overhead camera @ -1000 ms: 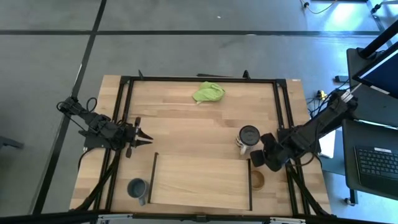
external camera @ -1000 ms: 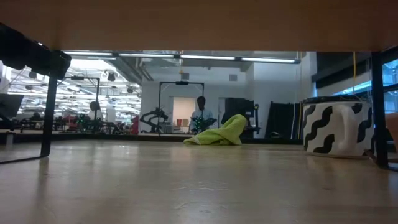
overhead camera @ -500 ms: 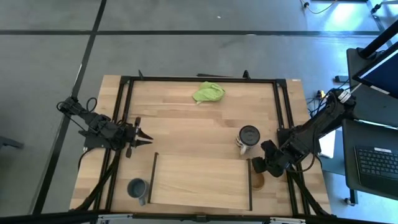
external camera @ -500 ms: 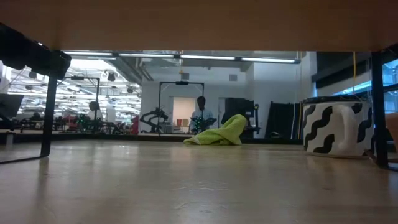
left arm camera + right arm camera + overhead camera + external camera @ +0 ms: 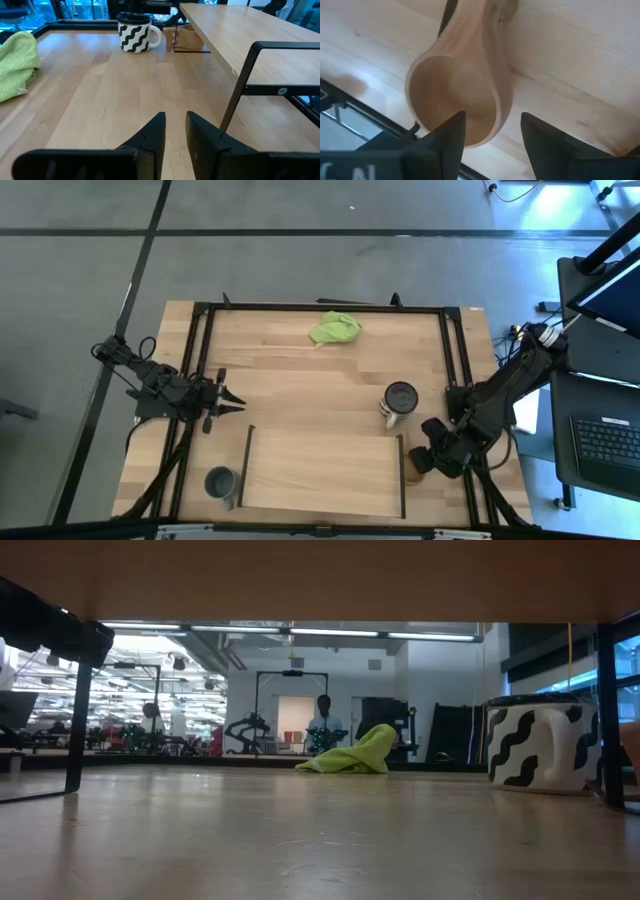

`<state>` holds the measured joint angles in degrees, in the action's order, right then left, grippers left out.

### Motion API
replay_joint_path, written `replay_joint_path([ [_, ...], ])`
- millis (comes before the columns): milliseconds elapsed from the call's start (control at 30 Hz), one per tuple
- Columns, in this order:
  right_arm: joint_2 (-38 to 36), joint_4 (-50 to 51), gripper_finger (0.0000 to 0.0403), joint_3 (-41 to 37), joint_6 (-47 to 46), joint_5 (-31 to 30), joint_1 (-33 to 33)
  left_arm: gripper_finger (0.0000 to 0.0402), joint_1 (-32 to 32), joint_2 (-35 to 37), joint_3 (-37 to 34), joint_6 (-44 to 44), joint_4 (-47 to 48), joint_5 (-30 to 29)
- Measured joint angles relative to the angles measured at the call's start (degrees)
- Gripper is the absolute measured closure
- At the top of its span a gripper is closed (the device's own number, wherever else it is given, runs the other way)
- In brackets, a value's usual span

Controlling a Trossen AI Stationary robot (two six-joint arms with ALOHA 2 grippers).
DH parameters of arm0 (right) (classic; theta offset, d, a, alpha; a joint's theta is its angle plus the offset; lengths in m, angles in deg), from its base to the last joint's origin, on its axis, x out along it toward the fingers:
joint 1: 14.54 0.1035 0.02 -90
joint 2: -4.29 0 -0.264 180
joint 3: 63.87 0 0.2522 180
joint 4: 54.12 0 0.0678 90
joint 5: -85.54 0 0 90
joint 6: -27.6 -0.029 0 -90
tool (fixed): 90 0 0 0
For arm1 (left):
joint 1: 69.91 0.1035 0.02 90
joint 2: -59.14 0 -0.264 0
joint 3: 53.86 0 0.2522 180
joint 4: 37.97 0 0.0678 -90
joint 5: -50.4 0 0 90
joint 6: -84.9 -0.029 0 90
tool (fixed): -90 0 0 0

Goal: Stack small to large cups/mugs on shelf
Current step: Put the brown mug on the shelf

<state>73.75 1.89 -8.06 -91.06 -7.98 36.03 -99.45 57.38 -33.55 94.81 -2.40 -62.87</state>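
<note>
The small tan wooden cup [image 5: 411,471] stands on the table just right of the shelf [image 5: 320,472], a light-wood board on black bars. My right gripper [image 5: 428,459] is open right over the cup. In the right wrist view one finger [image 5: 451,134] shows over the cup's hollow [image 5: 451,82] and the other [image 5: 540,135] outside its wall. The white mug with black waves [image 5: 399,402] stands behind the shelf's far right corner. The blue-grey mug [image 5: 220,482] stands left of the shelf near the front edge. My left gripper [image 5: 226,394] waits at the table's left, open by a narrow gap [image 5: 175,127].
A lime-green cloth [image 5: 336,329] lies at the far middle of the table. The table's black frame bars [image 5: 452,360] run along its edges, and the shelf's right bar [image 5: 402,476] stands close beside the tan cup. Bare wood lies between the cloth and the shelf.
My right gripper has gone toward the table's near edge, from beside the white mug to over the tan cup. The cups have not moved.
</note>
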Motion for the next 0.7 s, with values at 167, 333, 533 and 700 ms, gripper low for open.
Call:
replay_joint_path([
  [167,2.4,-0.5,0.0211,0.0,0.0,1.5,0.0,0.0332,0.0,0.0,0.0,0.0,0.0,0.0],
  [333,4.4,-0.5,0.0213,0.0,0.0,1.6,0.0,0.0332,0.0,0.0,0.0,0.0,0.0,0.0],
  [533,7.3,-0.7,0.0252,0.0,0.1,4.1,0.0,0.0332,0.0,0.0,0.0,0.0,0.0,0.0],
  [700,7.6,-1.4,0.0290,0.0,0.0,3.6,-0.1,0.0332,0.0,0.0,0.0,0.0,0.0,0.0],
])
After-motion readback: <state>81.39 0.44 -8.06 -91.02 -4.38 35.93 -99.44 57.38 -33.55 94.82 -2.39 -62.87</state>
